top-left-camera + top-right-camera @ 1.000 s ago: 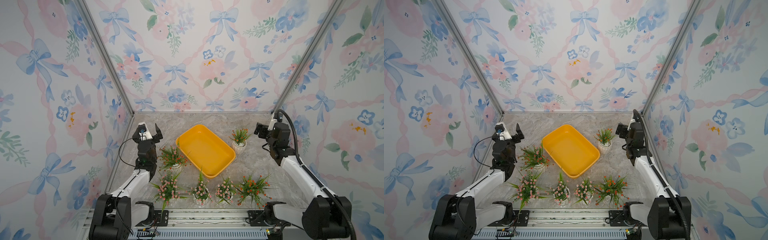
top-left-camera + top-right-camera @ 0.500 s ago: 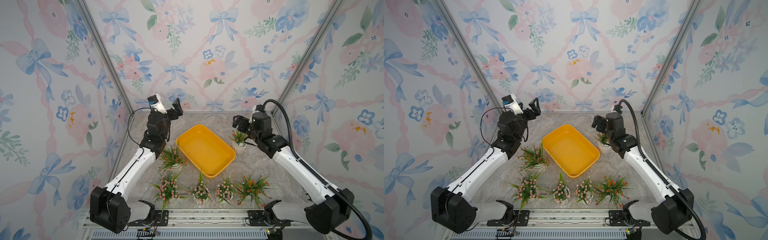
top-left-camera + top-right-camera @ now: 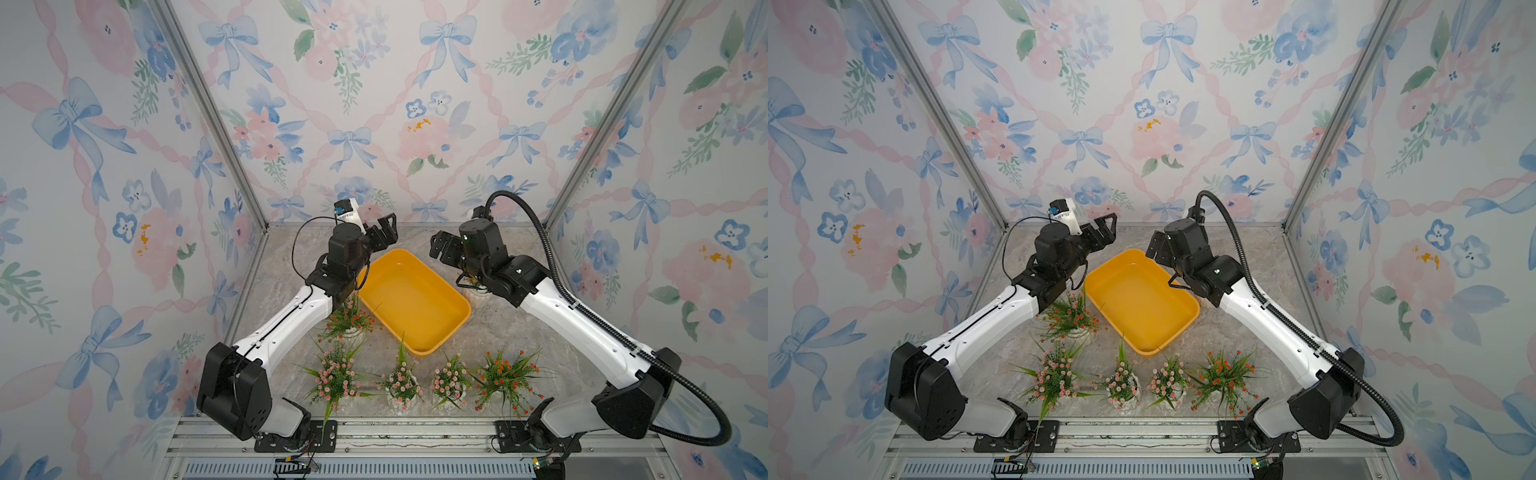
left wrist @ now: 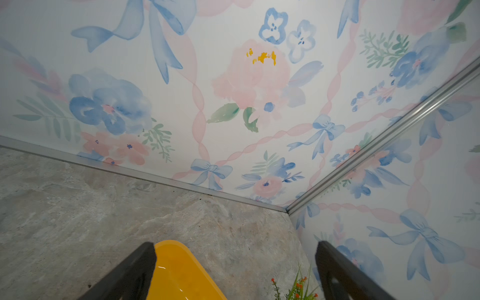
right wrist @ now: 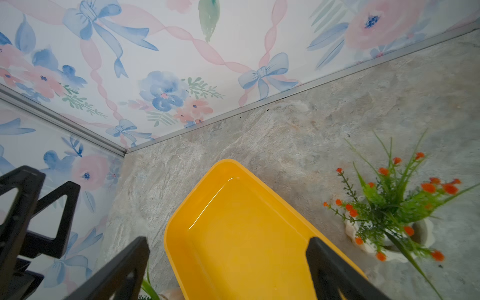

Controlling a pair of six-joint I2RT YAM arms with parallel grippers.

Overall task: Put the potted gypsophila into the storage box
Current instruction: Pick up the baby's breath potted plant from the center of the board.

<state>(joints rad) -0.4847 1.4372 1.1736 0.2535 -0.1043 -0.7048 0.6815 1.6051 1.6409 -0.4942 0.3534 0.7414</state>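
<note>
The empty yellow storage box lies slanted mid-table. Several potted gypsophila stand around it. Three pink ones and an orange one line the front. Another orange one stands left of the box. One more stands right of it, mostly hidden under my right arm in both top views. My left gripper hangs open above the box's far left corner. My right gripper hangs open above the far right corner. Neither holds anything.
Flowered walls close in the marble table at the back and both sides, with metal posts in the corners. The left gripper shows in the right wrist view, facing mine across the box. The arm bases sit on a rail at the front.
Both arms have risen a little from above the table's sides and swung inward toward the far end of the box. Both grippers stay open. No plant has moved.
</note>
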